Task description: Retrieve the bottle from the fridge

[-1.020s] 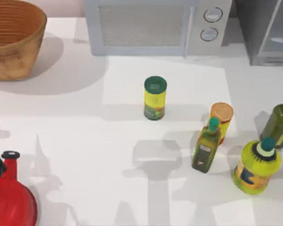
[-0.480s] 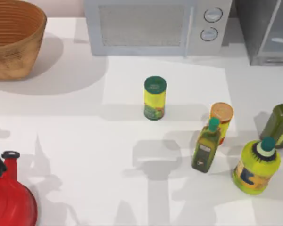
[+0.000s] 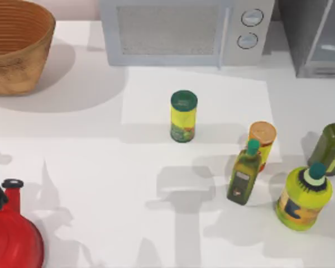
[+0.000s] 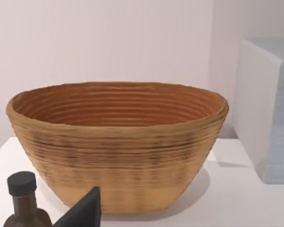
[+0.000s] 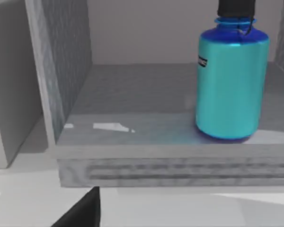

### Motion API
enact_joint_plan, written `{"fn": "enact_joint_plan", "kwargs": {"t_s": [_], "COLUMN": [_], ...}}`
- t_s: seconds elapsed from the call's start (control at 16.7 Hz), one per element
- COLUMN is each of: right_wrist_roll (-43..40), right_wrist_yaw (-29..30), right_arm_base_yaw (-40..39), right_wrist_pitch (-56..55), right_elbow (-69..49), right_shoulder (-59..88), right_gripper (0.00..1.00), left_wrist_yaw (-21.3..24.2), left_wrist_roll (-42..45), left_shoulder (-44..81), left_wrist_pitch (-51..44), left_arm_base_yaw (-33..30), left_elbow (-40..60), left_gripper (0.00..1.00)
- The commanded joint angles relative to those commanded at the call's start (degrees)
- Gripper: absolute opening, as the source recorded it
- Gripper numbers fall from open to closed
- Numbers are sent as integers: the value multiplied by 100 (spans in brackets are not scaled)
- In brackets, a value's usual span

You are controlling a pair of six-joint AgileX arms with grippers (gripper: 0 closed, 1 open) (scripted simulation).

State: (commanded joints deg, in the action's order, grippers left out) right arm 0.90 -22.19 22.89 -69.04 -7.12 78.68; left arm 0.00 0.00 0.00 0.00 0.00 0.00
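White tabletop: one bottle (image 5: 232, 78) upright inside one open fridge (image 5: 132, 118); both hands' grip unclear.

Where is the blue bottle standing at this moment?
The right wrist view shows the blue bottle upright on the fridge floor, near its front edge; the fridge stands at the table's far right corner, beside the microwave.

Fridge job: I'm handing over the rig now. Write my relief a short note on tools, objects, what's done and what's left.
Left tool: finger tip shows in the left wrist view, facing the wicker basket; idle.
Right tool: finger tip shows in front of the fridge.
The bottle stands upright on the fridge floor, ungrasped.
Done: door open, interior reachable.
Left: reach in with the right tool, grip the bottle, bring it out.
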Motion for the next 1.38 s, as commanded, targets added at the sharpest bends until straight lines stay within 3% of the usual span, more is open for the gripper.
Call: {"fn": "enact_joint_plan", "kwargs": {"t_s": [0.3, 0.54, 1.02, 1.38], "right_wrist_roll": [14, 13, -6, -59], "right_wrist_yaw": [-540, -724, -648, -96], "right_arm_base_yaw": [572, 766, 682, 196], "right_wrist_pitch": [-1745, -2360, -2279, -1434], "right_elbow": [-234, -343, -537, -2480], "right_shoulder": [1799, 2400, 2523, 3578], "right_gripper": [100, 100, 100, 100], "left_wrist_yaw": [0, 0, 0, 0], "left_wrist_roll": [0, 0, 0, 0], "left_shoulder": [0, 0, 0, 0], "left_wrist_pitch": [0, 0, 0, 0], "left_arm_base_yaw": [0, 0, 0, 0], "left_elbow": [0, 0, 0, 0], "left_gripper": [100, 100, 100, 100]}}
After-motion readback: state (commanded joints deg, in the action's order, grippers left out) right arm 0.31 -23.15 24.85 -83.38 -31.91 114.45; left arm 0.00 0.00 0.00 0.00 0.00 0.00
